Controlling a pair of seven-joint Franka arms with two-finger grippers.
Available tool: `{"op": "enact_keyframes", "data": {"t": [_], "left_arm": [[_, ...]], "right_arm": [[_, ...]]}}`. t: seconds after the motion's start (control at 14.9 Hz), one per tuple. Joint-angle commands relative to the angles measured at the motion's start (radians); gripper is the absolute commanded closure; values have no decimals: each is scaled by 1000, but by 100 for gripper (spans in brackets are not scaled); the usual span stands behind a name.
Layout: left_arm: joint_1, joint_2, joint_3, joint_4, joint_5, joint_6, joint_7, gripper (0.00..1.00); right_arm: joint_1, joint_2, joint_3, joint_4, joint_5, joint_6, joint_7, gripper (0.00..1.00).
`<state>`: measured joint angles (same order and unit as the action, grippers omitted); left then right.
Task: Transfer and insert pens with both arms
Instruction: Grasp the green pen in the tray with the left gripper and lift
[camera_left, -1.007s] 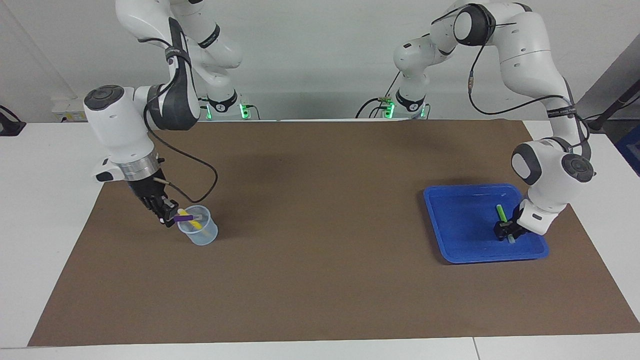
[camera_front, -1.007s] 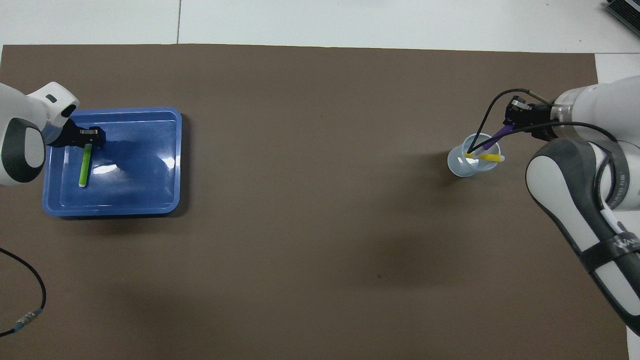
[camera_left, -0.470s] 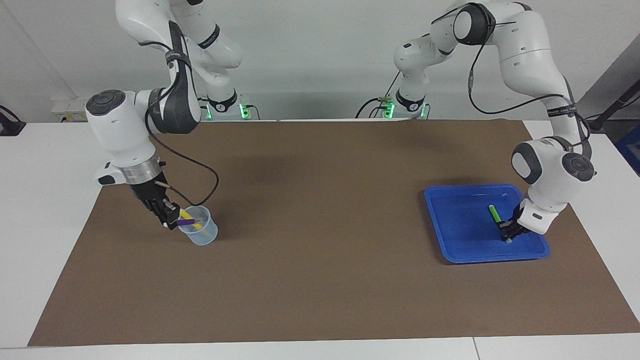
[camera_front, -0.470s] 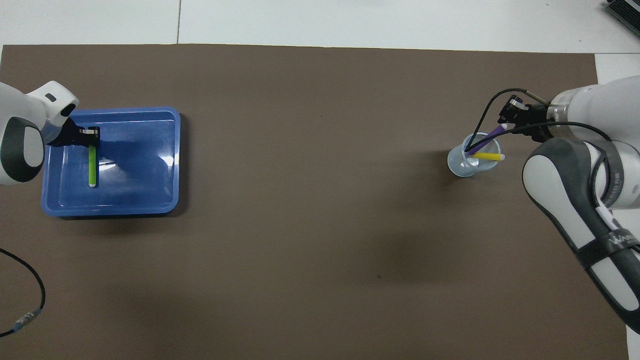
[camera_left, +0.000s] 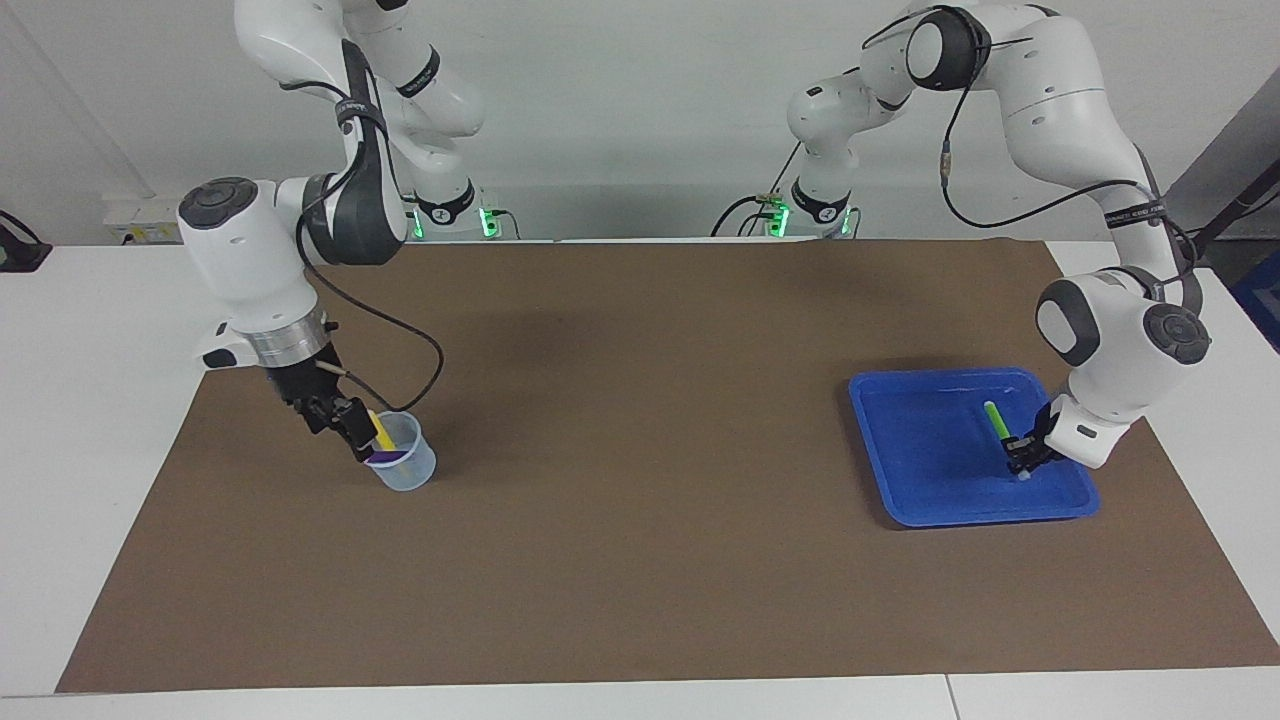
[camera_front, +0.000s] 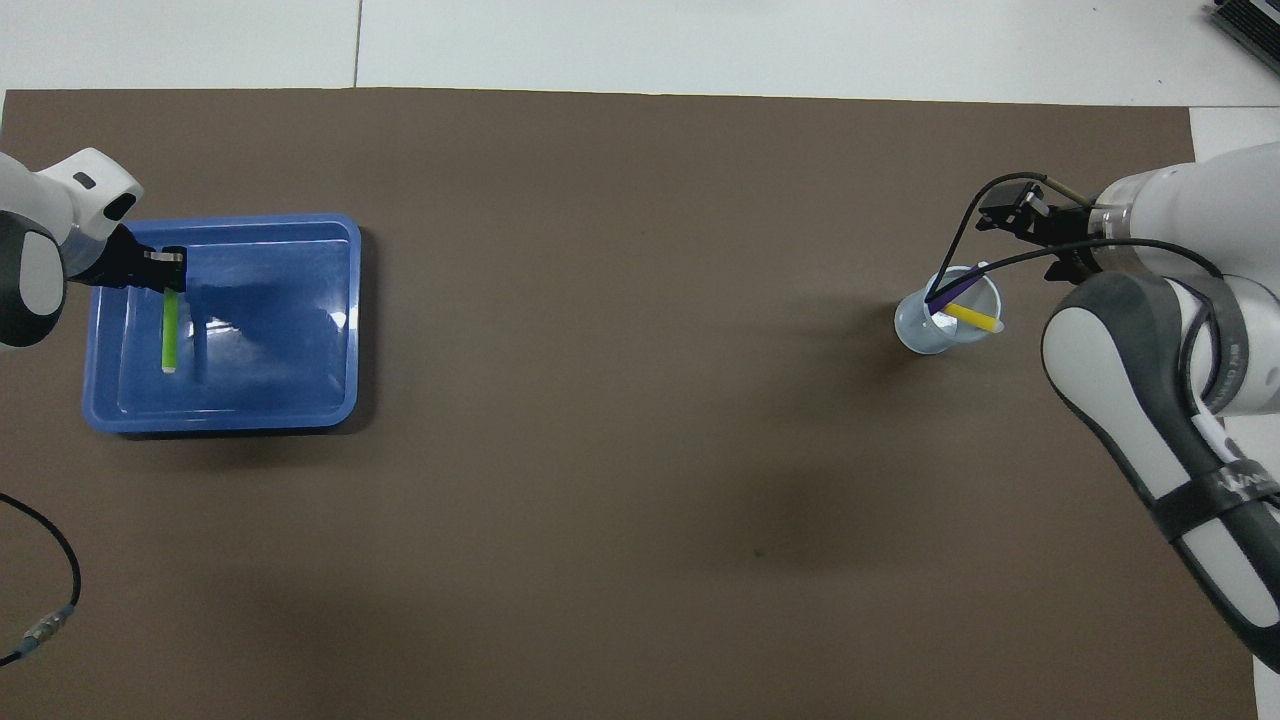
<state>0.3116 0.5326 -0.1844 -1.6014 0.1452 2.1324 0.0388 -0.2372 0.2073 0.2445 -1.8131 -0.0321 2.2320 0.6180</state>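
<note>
- Brown matting covers the white counter (camera_left: 90, 330) in the facing view, both arms rising from the wall end.
- Toward the left arm's end sits a blue tray (camera_left: 905, 450). The left gripper (camera_left: 1022, 462) is down in it, fingertips pinched onto the pale end of the green pen (camera_left: 995, 417), whose other end tilts up off the tray floor.
- Toward the right arm's end stands a clear cup (camera_left: 405, 462) holding the yellow pen (camera_left: 379, 429) and the purple pen (camera_left: 388, 456). The right gripper (camera_left: 345, 425) hovers just beside the rim, jaws spread, holding nothing.
- From overhead, the green pen (camera_front: 170, 335) runs from the left gripper (camera_front: 165, 275) toward the robots, inside the blue tray (camera_front: 340, 320).
- The right gripper (camera_front: 1010, 215) hangs near the clear cup (camera_front: 915, 325), apart from both pens leaning in it.
- The pen looks light, stiff and smooth-sided; held by one end it may pivot or slip, so a hold nearer the middle seems safer.
</note>
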Motion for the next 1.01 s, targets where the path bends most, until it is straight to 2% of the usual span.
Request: {"op": "enact_keyframes", "data": {"t": [0.0,0.2,0.34,0.47,0.67,0.94], "left_arm": [[-22,-2,8,50,7,-74,-34,100],[-45,-6,6,102,5,-152,-83,100],[-45,-19,0,109,5,-193,-158,100],[-45,-57,-3,107,1,-206,-181,100],[-43,-129,2,107,-68,-273,-247,100],[-72,-230,-3,106,-76,-400,-428,100]], "right_arm": [[-2,-23,15,67,9,-133,17,0],[2,-68,19,64,23,-213,25,0],[29,-92,24,61,93,-226,101,0],[41,-106,30,61,113,-227,143,0],[81,-115,35,61,121,-236,204,0],[107,-144,50,64,121,-285,203,0]]}}
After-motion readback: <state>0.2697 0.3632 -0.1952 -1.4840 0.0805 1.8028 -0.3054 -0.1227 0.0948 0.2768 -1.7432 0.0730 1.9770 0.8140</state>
